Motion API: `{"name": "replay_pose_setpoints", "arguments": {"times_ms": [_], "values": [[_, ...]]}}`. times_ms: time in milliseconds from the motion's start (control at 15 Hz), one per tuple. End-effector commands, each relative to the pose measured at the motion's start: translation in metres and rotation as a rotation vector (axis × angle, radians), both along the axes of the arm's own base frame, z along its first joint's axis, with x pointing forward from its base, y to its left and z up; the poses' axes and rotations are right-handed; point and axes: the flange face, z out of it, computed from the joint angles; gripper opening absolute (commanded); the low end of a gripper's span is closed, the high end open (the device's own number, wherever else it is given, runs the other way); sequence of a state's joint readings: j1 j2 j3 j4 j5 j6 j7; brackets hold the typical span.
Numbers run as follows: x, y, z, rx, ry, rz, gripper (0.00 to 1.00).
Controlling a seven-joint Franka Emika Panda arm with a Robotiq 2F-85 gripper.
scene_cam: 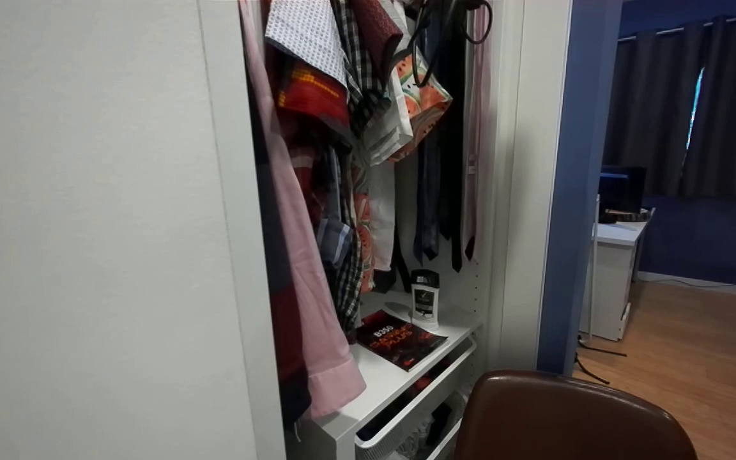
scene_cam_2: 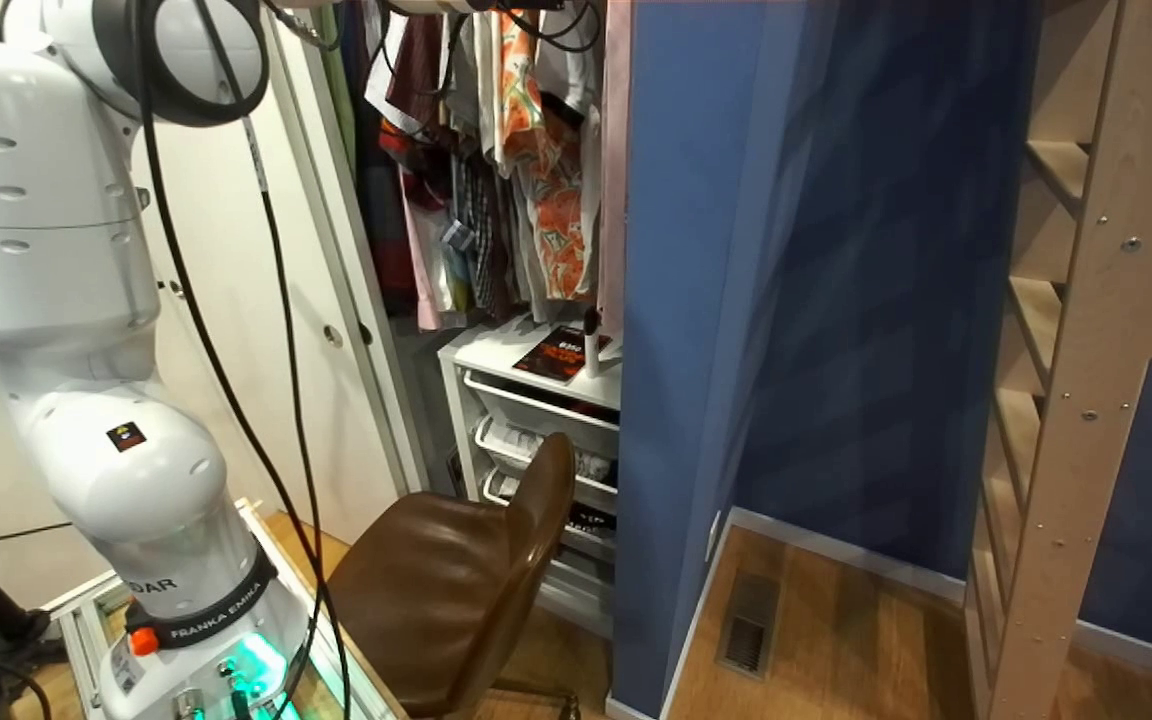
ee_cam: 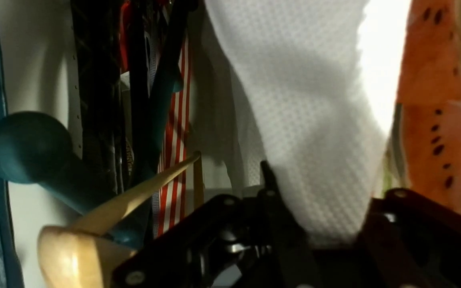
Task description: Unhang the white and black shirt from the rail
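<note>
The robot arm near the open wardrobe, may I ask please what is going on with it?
The robot arm is working among hanging clothes. In the wrist view its gripper is shut on what looks like the white shirt, with a watermelon-print garment beside it. Whether the shirt is off the rail yet, the pictures do not show.
</note>
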State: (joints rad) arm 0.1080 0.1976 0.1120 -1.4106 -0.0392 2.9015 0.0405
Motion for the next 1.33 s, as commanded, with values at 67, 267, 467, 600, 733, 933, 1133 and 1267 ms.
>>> {"name": "replay_pose_setpoints", "arguments": {"times_ms": [67,267,467,600,733,933,1133,1267], "values": [[-0.002,-0.004,0.014,0.065,-0.092,-0.032,0.04],[-0.005,-0.005,0.019,0.076,-0.118,-0.032,0.04],[-0.01,0.003,0.023,0.054,-0.118,-0.007,0.04],[-0.016,0.01,0.029,0.042,-0.13,0.013,0.04],[-0.021,0.016,0.036,0.031,-0.148,0.027,0.04],[-0.026,0.016,0.043,0.044,-0.177,0.033,0.04],[-0.032,0.014,0.052,0.051,-0.234,0.032,0.04],[-0.032,0.013,0.052,0.051,-0.239,0.031,0.04]]}}
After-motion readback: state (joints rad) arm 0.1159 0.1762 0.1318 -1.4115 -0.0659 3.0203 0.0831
